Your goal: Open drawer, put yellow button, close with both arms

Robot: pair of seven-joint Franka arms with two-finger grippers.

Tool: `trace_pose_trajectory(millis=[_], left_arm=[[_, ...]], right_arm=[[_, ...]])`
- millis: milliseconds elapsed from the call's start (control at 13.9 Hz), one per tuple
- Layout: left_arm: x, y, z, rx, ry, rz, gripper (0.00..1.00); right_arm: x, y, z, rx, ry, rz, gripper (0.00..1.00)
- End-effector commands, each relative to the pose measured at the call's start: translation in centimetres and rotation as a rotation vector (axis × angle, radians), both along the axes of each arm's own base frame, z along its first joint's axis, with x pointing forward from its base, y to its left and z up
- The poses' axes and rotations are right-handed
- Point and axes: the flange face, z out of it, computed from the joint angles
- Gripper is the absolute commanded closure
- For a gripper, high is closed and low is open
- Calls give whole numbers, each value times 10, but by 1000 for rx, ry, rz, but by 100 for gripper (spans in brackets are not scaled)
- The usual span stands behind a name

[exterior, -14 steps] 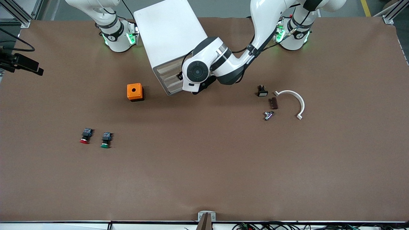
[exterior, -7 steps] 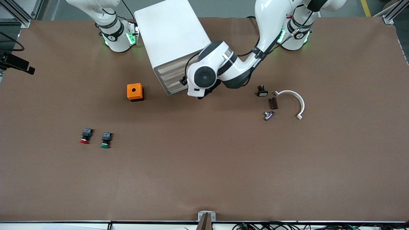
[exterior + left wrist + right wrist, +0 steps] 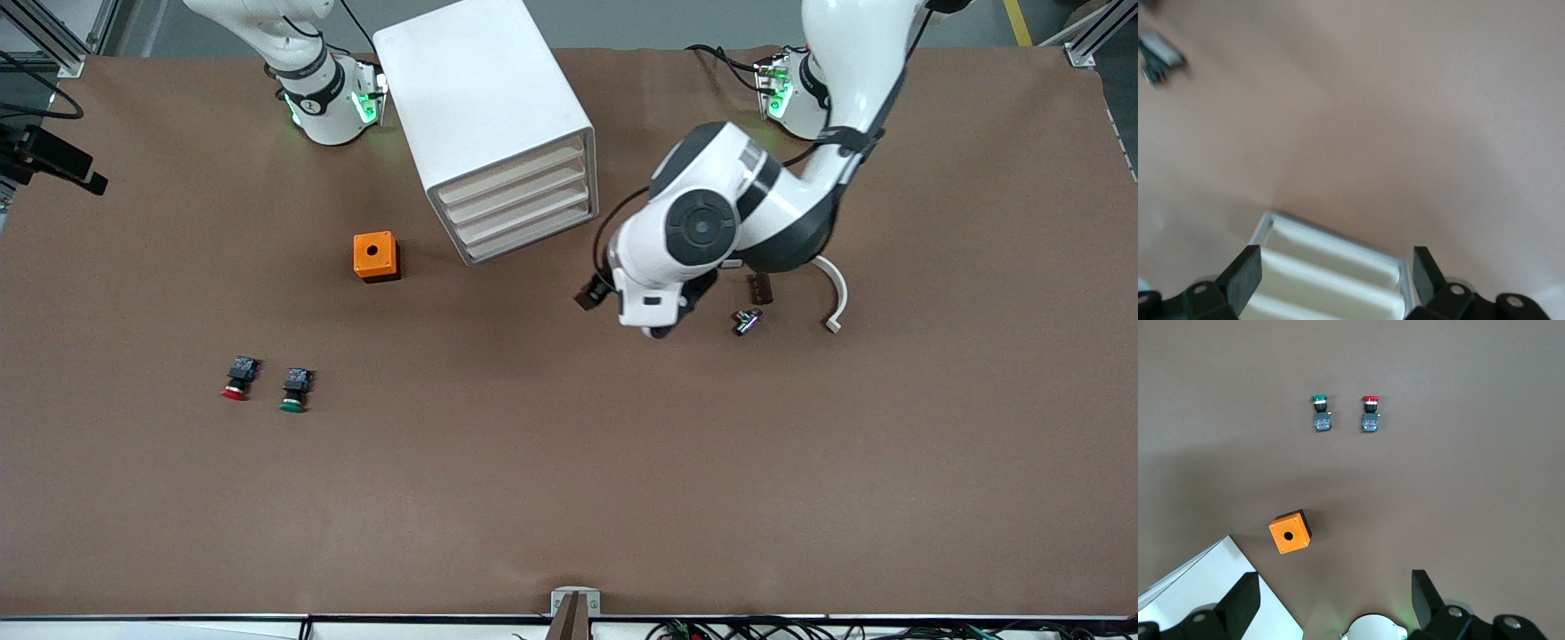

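The left gripper (image 3: 1331, 277) hangs open and empty over bare desk (image 3: 551, 462) just in front of the cabinet (image 3: 484, 107), whose top drawer (image 3: 516, 175) is shut like the three below. The right gripper (image 3: 1335, 600), open too, waits high above the orange box (image 3: 1290, 532). The yellow button cannot be seen anywhere; only the red button (image 3: 237, 379) and green button (image 3: 294, 391) lie nearer the camera.

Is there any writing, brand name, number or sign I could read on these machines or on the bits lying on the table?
None can be read.
Right arm's base collar: a small dark round mark, too small to read.
Left arm's joint cap: a round dark disc with a faint emblem, no legible letters.
Orange box, white cabinet, red-capped button and green-capped button: no lettering visible.
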Motion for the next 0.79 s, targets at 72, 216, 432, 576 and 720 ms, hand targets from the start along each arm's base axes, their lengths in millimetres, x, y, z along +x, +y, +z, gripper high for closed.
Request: trace_pose_trajectory(millis=[72, 216, 432, 576, 720], left_arm=[[15, 71, 56, 39, -48, -66, 0], [20, 116, 82, 34, -39, -142, 0], [15, 177, 108, 26, 17, -279, 0], [18, 227, 126, 1, 18, -330, 0], [11, 259, 150, -29, -11, -433, 0]], right_arm=[[-6, 3, -1, 12, -9, 7, 0], [-6, -3, 0, 12, -13, 0, 0], [-6, 5, 4, -2, -19, 19, 0], [-4, 2, 7, -15, -30, 19, 0], [-3, -1, 15, -19, -48, 14, 0]])
